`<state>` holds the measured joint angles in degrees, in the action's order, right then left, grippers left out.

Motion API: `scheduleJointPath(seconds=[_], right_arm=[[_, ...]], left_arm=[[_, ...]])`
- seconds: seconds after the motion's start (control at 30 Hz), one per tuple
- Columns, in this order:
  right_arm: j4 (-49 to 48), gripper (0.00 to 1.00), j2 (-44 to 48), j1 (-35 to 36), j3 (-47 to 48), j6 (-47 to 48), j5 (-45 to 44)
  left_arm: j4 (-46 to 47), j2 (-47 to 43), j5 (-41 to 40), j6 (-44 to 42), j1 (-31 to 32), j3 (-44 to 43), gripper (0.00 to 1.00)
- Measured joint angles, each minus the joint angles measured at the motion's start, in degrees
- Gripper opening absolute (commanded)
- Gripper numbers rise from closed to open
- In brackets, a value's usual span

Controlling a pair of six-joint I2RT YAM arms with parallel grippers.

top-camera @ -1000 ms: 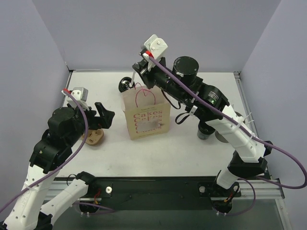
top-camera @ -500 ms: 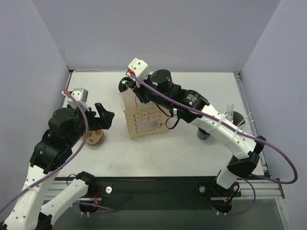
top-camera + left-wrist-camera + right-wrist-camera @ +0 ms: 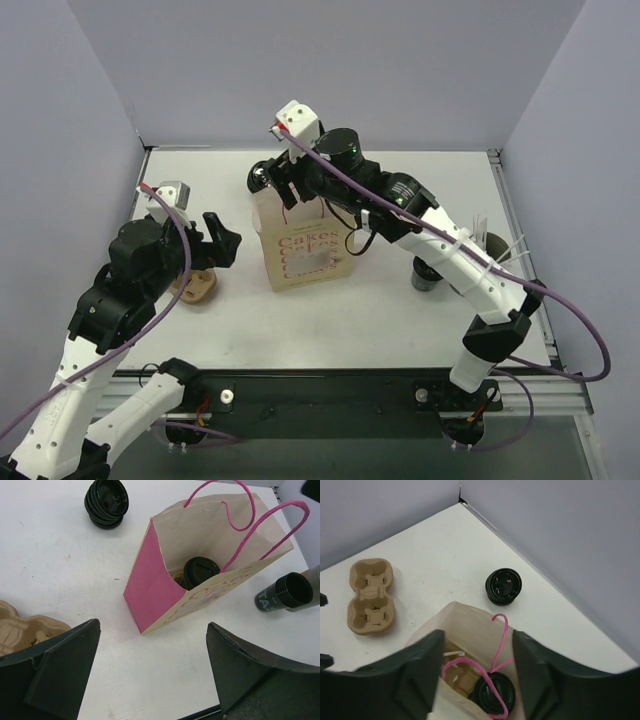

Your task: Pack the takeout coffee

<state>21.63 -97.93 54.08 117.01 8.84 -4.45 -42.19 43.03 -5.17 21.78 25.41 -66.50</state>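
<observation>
One takeout coffee, a small black lidded cup, stands inside the open pink paper bag at the table's middle. The right wrist view looks straight down on that cup, under the bag's pink handles. My right gripper hovers over the bag's mouth, open and holding nothing. Another black cup stands on the table right of the bag. My left gripper hangs open to the bag's left, well apart from it.
A ribbed black stack sits behind the bag near the back wall. A brown cardboard cup carrier lies left of the bag. A grey cup with white sticks stands at the right, beside my right arm.
My right arm has come down lower over the bag's mouth, and its jaws have parted. The left arm has barely moved.
</observation>
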Motion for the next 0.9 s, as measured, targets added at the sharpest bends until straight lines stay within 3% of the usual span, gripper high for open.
scheduleJointPath(seconds=[0.1, 0.47, 0.63, 0.9], right_arm=[[2.8, 0.99, 2.8, 0.2, -0.2, -4.1, -2.7], [8.2, 1.00, 30.9, -1.9, -23.1, -21.4, -15.9], [12.7, 1.00, 34.8, -2.1, -24.8, -32.7, -19.1], [19.3, 1.00, 37.5, -2.1, -34.1, -46.9, -20.2]], left_arm=[[0.4, 1.7, 0.2, -0.2, 0.0, -0.7, 0.97], [11.4, 2.9, 9.2, -1.9, 0.0, -0.1, 0.97], [19.4, -2.6, 13.2, -1.6, 0.0, 6.6, 0.97], [23.3, -4.2, 15.6, -0.2, 0.0, 10.2, 0.97]])
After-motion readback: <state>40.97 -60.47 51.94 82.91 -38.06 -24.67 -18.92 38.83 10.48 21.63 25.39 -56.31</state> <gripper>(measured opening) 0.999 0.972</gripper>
